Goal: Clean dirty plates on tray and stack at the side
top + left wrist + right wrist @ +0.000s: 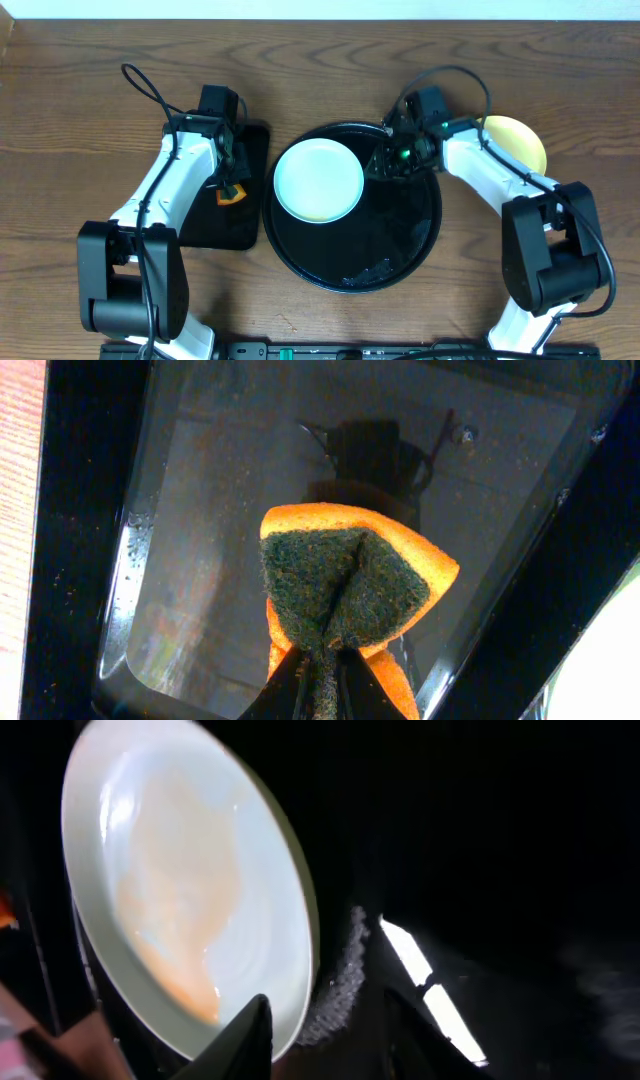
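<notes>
My left pincer (320, 665) is clamped tight on a sponge (340, 575), orange foam folded round a coarse dark-green scouring face. It hangs over the glossy rectangular tray (200, 510), black and speckled with droplets.

My right pincer (328, 1012) stands partly apart, nothing between the fingers, low over the round tray (400, 235) and just beside the rim of the mint plate (180, 870). That plate lies in the tray's upper left.

From my right wrist I see a faint orange film smeared over its smooth glaze; from overhead it looks almost clean.

Only overhead shows the yellow plate (522, 140), out on the brown wood-grain tabletop (80, 90) right of the round tray, half hidden behind my right arm. 2 plates in sight. Wet glints sit at the round tray's near edge.
</notes>
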